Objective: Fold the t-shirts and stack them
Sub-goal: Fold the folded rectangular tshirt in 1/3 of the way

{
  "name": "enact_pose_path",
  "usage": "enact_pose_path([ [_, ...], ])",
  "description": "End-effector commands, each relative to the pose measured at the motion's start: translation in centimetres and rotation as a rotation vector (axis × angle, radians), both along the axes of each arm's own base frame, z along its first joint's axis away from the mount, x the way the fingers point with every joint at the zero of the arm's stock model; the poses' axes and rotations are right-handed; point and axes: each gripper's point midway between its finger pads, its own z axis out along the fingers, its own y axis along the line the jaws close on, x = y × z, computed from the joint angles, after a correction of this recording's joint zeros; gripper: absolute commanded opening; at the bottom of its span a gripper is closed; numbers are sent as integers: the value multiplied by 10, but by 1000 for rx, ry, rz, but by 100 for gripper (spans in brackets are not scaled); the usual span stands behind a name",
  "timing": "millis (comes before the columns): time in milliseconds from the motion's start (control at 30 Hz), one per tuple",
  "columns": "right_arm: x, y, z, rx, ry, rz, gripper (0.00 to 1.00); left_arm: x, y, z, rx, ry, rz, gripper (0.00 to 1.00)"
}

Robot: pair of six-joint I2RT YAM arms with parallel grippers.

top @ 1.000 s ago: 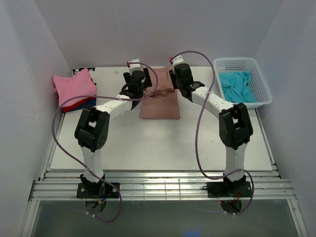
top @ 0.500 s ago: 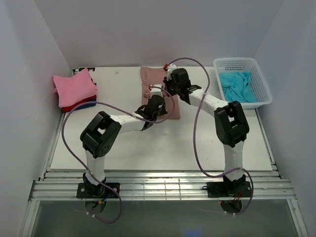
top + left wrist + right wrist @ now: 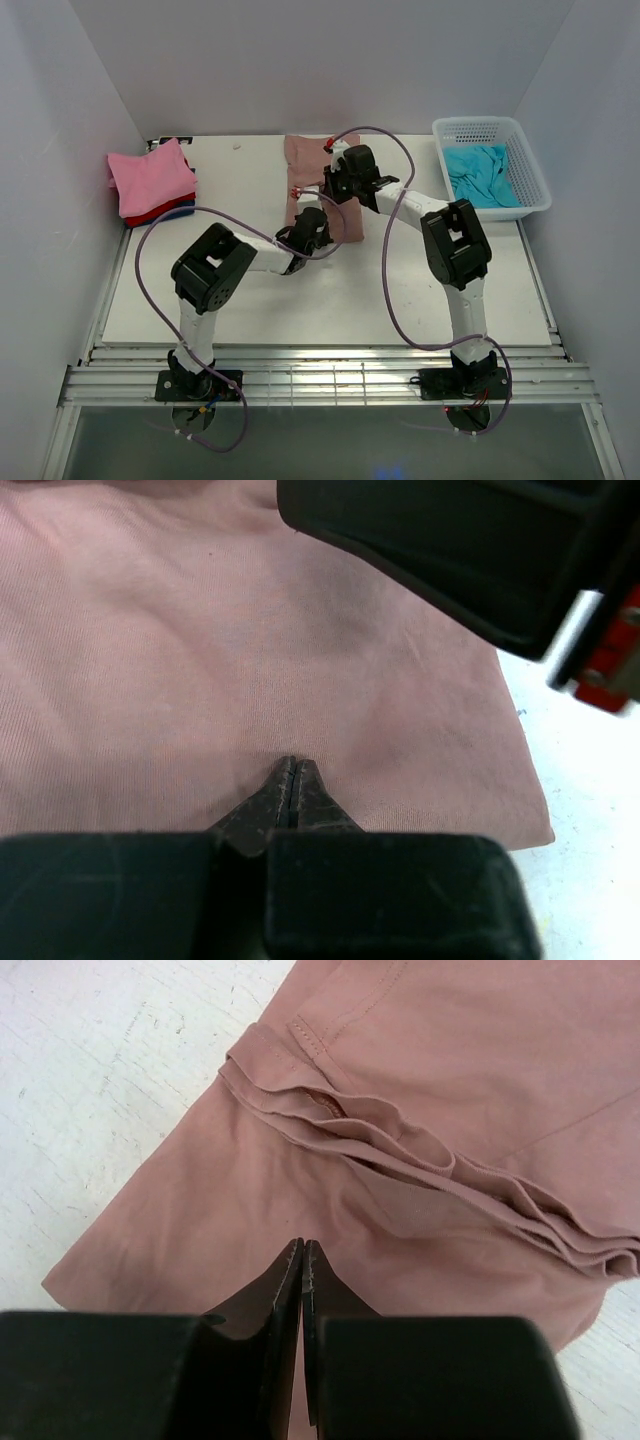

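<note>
On the rose-brown shirt (image 3: 301, 157), left gripper (image 3: 290, 764) pinched shut on cloth near its front edge, right gripper (image 3: 302, 1246) shut and empty above cloth beside its stacked folds

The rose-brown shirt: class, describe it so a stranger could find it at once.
Find the white table. At its far middle, between a shirt pile and a basket, lies the rose-brown shirt. It alone is dusty rose and unstacked.

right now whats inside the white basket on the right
A crumpled turquoise t-shirt lies in the white lattice basket, covering most of its floor. Whether anything else lies beneath that cloth cannot be seen, as the shirt covers it.
</note>
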Motion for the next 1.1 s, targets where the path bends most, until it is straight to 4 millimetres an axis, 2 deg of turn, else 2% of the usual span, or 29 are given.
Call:
enact_pose_path([
  [0,13,9,9,61,-12,9,8,-24,12,-15,29,62,2,0],
  [33,14,8,7,62,-9,8,8,-28,11,-11,17,59,4,0],
  [67,14,9,4,62,-3,6,8,-36,16,-17,25,75,8,0],
  [133,15,9,-5,63,21,1,8,-44,15,-13,9,70,7,0],
  [200,16,8,-12,57,28,-5,8,-56,22,-21,24,87,16,0],
  [267,17,6,-16,52,30,-10,8,-66,21,-18,7,88,19,0],
  [300,17,5,-19,51,35,-12,8,-77,27,-26,16,108,20,0],
  [367,17,5,-21,49,39,-13,8,-92,25,-25,-12,121,23,0],
  [400,18,4,-21,49,36,-15,8,-103,30,-34,-3,140,24,0],
  [500,16,5,-19,61,39,-13,8,-128,28,-42,1,164,8,0],
  [633,15,4,-17,74,35,-19,8,-159,19,-55,1,204,-34,0],
  [733,14,2,-16,71,32,-29,8,-174,13,-58,1,213,-53,0],
  [800,12,0,-8,72,13,-29,8,-179,8,-53,1,196,-66,0],
  [833,11,-1,-3,74,4,-30,8,-176,7,-42,-2,161,-65,0],
  [867,10,-3,18,85,-29,-32,8,-172,3,-31,-8,131,-73,0],
  [900,7,-9,21,73,-38,-41,8,-168,0,-19,-3,99,-82,0],
  [933,5,-12,32,72,-60,-48,8,-162,-3,6,-8,40,-99,0],
  [967,2,-17,64,86,-116,-57,8,-152,-6,30,-18,-18,-79,0],
  [1033,-7,-32,77,50,-151,-85,13,-141,-4,65,-7,-102,-62,0],
  [1067,-12,-40,103,54,-194,-103,17,-133,5,96,8,-181,-28,0],
])
